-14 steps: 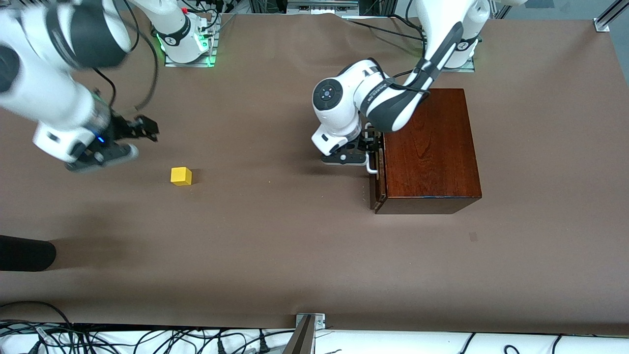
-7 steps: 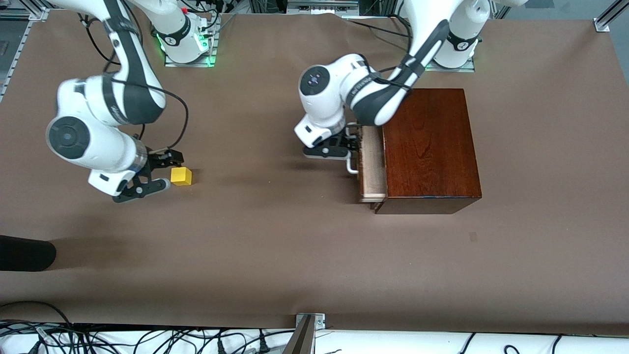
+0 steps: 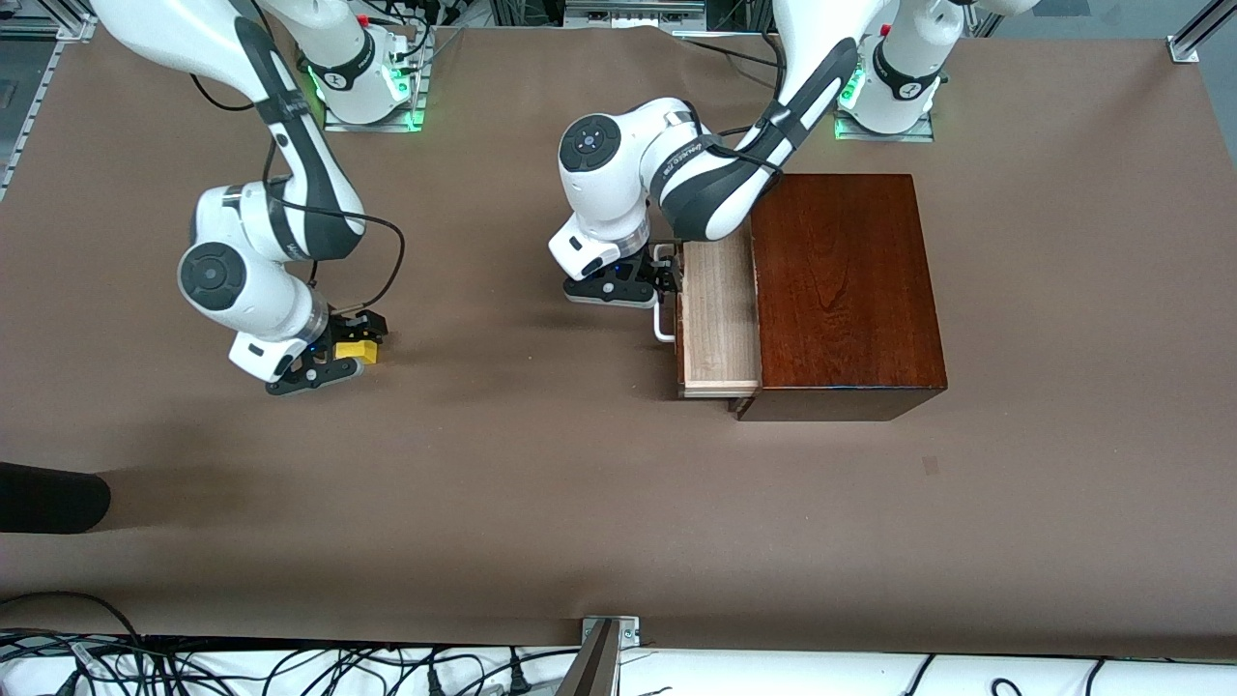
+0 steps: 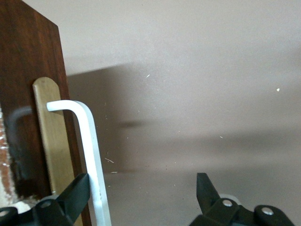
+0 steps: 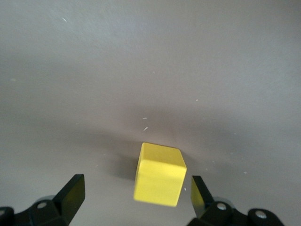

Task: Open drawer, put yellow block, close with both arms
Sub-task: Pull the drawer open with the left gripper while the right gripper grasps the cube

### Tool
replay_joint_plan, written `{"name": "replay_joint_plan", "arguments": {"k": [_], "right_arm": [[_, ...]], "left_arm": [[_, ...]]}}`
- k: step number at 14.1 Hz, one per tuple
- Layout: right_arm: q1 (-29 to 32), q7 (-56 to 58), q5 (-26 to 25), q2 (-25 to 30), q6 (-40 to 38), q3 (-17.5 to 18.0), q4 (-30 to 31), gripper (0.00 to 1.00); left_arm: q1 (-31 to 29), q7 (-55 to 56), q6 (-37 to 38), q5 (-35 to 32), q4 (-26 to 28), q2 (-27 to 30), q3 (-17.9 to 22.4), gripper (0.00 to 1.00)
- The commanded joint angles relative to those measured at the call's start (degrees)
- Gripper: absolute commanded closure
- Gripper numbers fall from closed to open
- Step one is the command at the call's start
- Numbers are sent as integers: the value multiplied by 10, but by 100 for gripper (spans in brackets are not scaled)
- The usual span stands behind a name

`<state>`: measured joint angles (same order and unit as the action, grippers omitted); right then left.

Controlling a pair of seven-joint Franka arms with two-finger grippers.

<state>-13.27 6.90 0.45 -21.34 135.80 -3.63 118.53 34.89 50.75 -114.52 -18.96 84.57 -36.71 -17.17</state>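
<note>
The right gripper's [image 5: 136, 195] fingers [image 5: 73, 190] stand apart above the block [image 5: 159, 174], which sits on the table [image 3: 541, 483] toward the right arm's end. The left gripper's [image 4: 141, 195] fingers [image 4: 77, 193] are spread, one touching the handle [image 4: 89, 150] of the drawer [image 3: 717, 319], which is pulled partly out of the box [image 3: 846, 290].

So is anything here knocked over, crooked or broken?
Nothing stands out. The drawer sits partly out of the wooden box, straight, with the open left gripper at its white handle. The yellow block rests flat on the table below the open right gripper's fingers.
</note>
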Motion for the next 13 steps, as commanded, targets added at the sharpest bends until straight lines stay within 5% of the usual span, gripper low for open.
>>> {"name": "replay_joint_plan", "arguments": {"k": [1,5,8,11,12,13], "right_arm": [[17,0,10,-1,41,3,30,0],[30,-1,10,-22,56,3,35,6],[32,-2,10,-26,86,3,53,26],[34,-4,10,-29,88,3,50,67],[34,-5,10,-26,85,4,49,92],[33,-9,10,-21,82,6,43,100]], "left_arm": [[2,-7,53,8,-38,14,2,0],[-20,-11,174,10,-86,63,-1,0],[-69,-15,197,39,-86,118,-1,0],[-132,-133,243,44,-87,166,-1,0],[-157,-183,256,52,-88,178,-1,0],[-189,-231,262,66,-87,189,2,0]]}}
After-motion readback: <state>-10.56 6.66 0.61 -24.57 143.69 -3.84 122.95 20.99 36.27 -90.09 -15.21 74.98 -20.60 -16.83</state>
